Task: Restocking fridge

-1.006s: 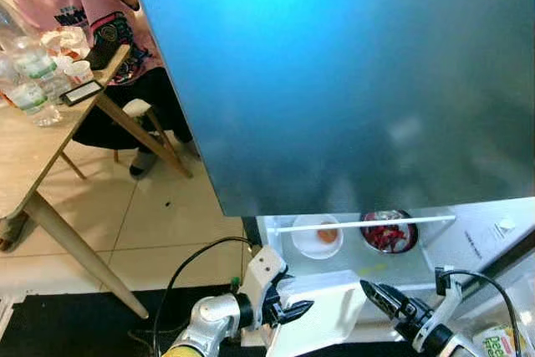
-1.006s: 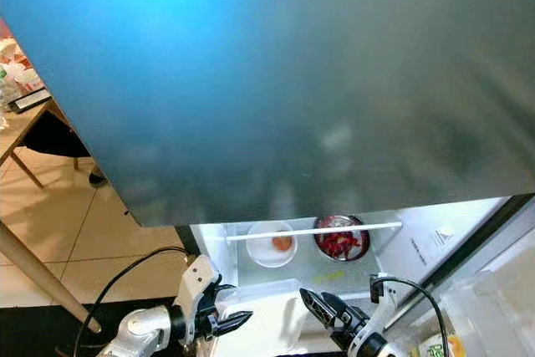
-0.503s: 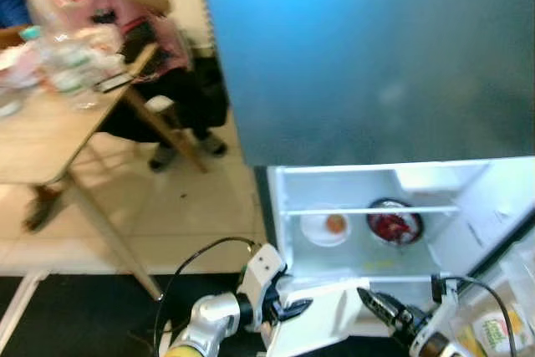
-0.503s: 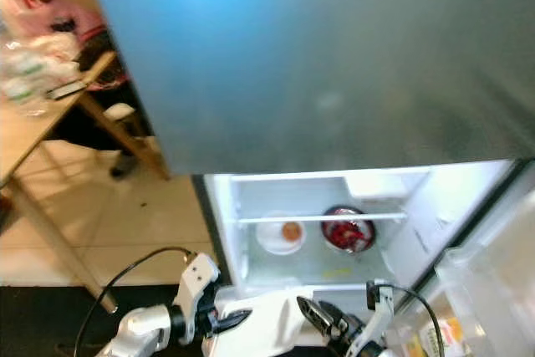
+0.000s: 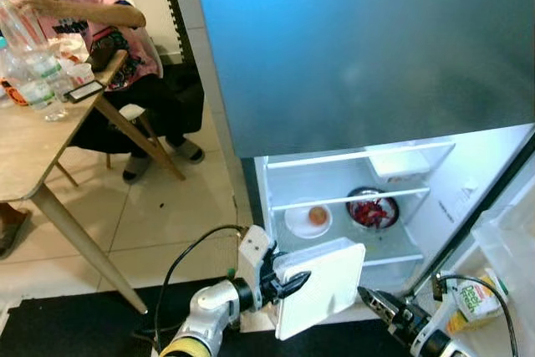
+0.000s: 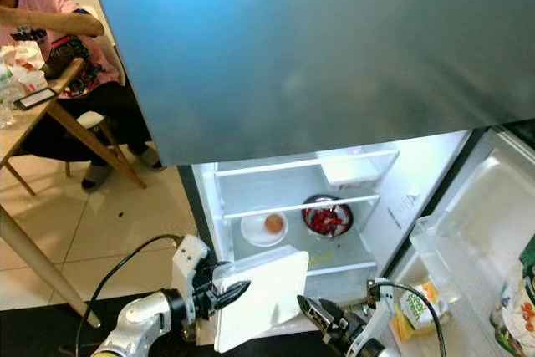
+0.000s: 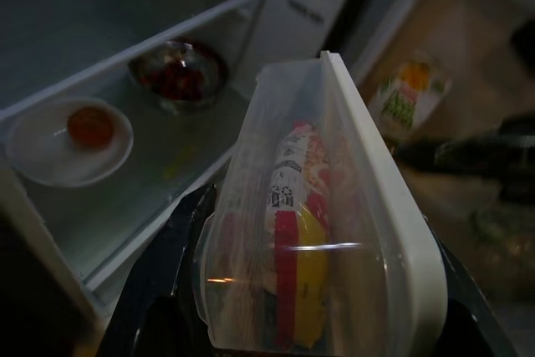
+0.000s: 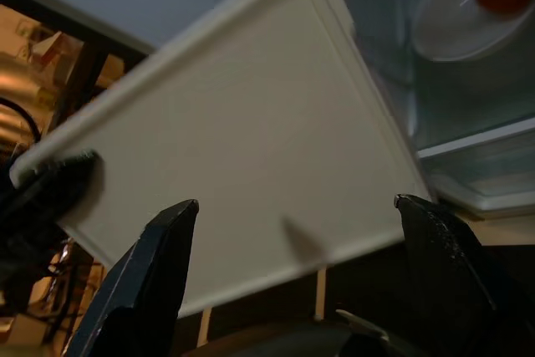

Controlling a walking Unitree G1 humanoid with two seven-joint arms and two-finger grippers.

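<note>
Fridge [image 5: 351, 64] ahead, lower compartment open. On its shelf [image 5: 380, 250]: plate [image 5: 308, 218] at left, bowl [image 5: 373, 209] at right; tray [image 5: 399, 162] up behind. Box [image 5: 321, 286] in left hand [image 5: 290, 284], before the shelf. Right hand [image 5: 380, 306] low, right of box. Carton [image 5: 471, 298] in door, far right. Desk [image 5: 33, 144] and seated person [image 5: 92, 18] far left.

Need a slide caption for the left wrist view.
Left gripper holds a clear lidded food container before the open fridge shelf, white plate and dark bowl inside.
</note>
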